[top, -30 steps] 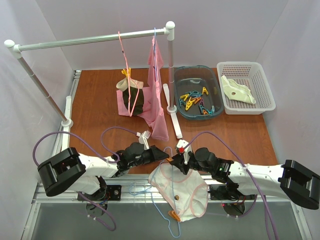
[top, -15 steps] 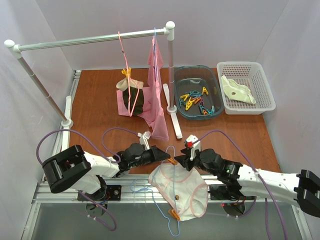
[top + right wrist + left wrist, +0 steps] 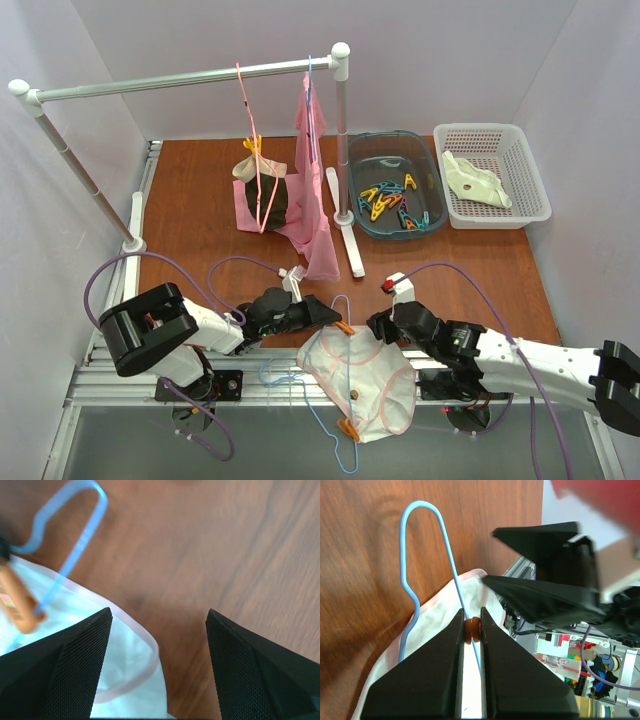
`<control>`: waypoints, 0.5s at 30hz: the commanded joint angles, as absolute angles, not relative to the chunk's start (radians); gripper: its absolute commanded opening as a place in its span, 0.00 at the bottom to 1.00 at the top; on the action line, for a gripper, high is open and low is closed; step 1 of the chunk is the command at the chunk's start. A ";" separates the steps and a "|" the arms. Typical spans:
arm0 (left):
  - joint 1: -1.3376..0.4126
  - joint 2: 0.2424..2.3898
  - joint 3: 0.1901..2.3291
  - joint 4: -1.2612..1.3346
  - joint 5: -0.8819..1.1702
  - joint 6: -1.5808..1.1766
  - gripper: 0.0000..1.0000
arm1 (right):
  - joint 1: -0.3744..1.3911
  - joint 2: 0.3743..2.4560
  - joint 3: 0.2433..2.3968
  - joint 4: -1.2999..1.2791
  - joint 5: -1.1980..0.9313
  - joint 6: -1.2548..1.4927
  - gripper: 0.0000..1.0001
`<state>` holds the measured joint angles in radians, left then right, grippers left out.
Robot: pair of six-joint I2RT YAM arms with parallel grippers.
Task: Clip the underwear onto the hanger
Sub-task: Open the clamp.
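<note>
Brown wooden surface (image 3: 200, 230), enclosed by white walls (image 3: 450, 60). A rail (image 3: 190, 80) on two posts is set across the back. A pink garment (image 3: 318, 215) and a pink hanger (image 3: 262, 195) are hung from it. At back right a white basket (image 3: 500, 217) is noted, with a cream garment (image 3: 478, 180) inside. Just left of it stands a dark tub (image 3: 385, 165) of coloured clips (image 3: 392, 200).

The underwear (image 3: 370, 385) is spread flat at the near edge of the surface, between the two arms, and partly overhangs the metal frame. The hanger (image 3: 346, 372) is laid along it, with the blue wire seen over the fabric and the hook resting on bare wood beyond the waistband.

The left claw (image 3: 471, 612) is pinched narrow on an orange clip (image 3: 471, 630) at the top edge of the underwear. The hanger wire is seen passing between the same fingertips. The right claw (image 3: 158, 612) is held wide, with nothing between its fingers. It is poised over the pink-edged hem and the wood just beside the clip.

A second orange clip (image 3: 348, 431) is seen on the wire at the lower edge of the underwear.
</note>
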<state>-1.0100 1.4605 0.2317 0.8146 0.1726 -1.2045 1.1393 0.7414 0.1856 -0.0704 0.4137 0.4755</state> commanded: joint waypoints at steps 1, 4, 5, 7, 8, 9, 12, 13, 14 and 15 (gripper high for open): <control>-1.009 1.451 0.238 0.841 0.179 -1.193 0.06 | 1.140 0.819 0.255 -0.179 0.425 0.584 0.68; -1.008 1.443 0.238 0.833 0.176 -1.190 0.06 | 1.149 0.841 0.252 -0.180 0.399 0.597 0.68; -1.006 1.442 0.235 0.831 0.178 -1.189 0.06 | 1.147 0.836 0.249 -0.175 0.387 0.598 0.69; -1.005 1.439 0.236 0.827 0.176 -1.187 0.06 | 1.150 0.815 0.236 -0.155 0.362 0.589 0.69; -1.002 1.439 0.236 0.825 0.176 -1.186 0.06 | 1.150 0.808 0.232 -0.147 0.335 0.578 0.69; -1.003 1.440 0.236 0.824 0.176 -1.183 0.06 | 1.150 0.798 0.227 -0.137 0.318 0.574 0.68; -0.999 1.442 0.236 0.825 0.176 -1.181 0.06 | 1.150 0.796 0.221 -0.118 0.250 0.563 0.65; -0.999 1.445 0.236 0.827 0.179 -1.183 0.06 | 1.150 0.799 0.219 -0.115 0.239 0.564 0.62; -0.996 1.445 0.236 0.828 0.181 -1.181 0.06 | 1.152 0.804 0.218 -0.114 0.224 0.565 0.50; -0.996 1.447 0.238 0.828 0.183 -1.181 0.06 | 1.152 0.805 0.216 -0.114 0.218 0.566 0.43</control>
<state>-1.0035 1.4605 0.2317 0.8230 0.1738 -1.1969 1.1461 0.8051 0.2153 -0.1314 0.2810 0.5629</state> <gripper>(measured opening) 0.066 0.518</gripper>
